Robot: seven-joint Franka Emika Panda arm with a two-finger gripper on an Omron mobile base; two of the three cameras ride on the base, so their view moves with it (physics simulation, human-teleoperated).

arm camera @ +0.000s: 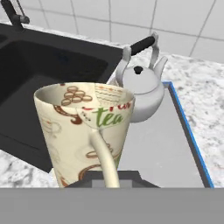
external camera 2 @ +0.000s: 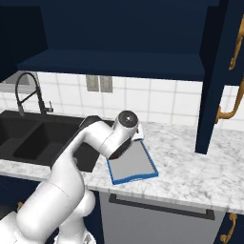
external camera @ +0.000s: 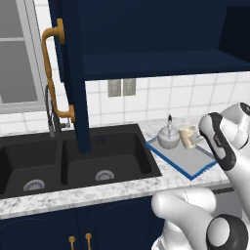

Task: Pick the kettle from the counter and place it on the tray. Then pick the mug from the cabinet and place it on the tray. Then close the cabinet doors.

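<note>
Mug [arm camera: 85,131] fills the near foreground of the hand view: cream, printed with "tea" and brown coffee motifs, loop handle facing the camera. Claw [arm camera: 109,181] pinched tight on it, apparently at the handle; fingertips themselves mostly hidden behind the mug. Cannot tell from the pictures whether its base touches the tray [arm camera: 175,144] or hangs just above.

Kettle [arm camera: 141,89] stands upright on the tray at the corner nearest the sink [arm camera: 52,74], dark handle raised. From the left base view, mug [external camera: 188,136] sits just beside the kettle [external camera: 167,138], over the blue-rimmed tray [external camera: 195,163], which lies on the speckled worktop [external camera: 122,188].

Progress, as I judge it:
- Kettle to tray: done.
- Mug out of cabinet [external camera: 156,44]: done; brought to the tray, release not yet made.
- Cabinet doors: left one [external camera: 73,73] swung wide over the sink, brass handle outward; right one [external camera 2: 217,76] also open. Both left to shut.

Roughly two thirds through. Remaining: set the mug down clear of the kettle, let go, close both doors.
</note>
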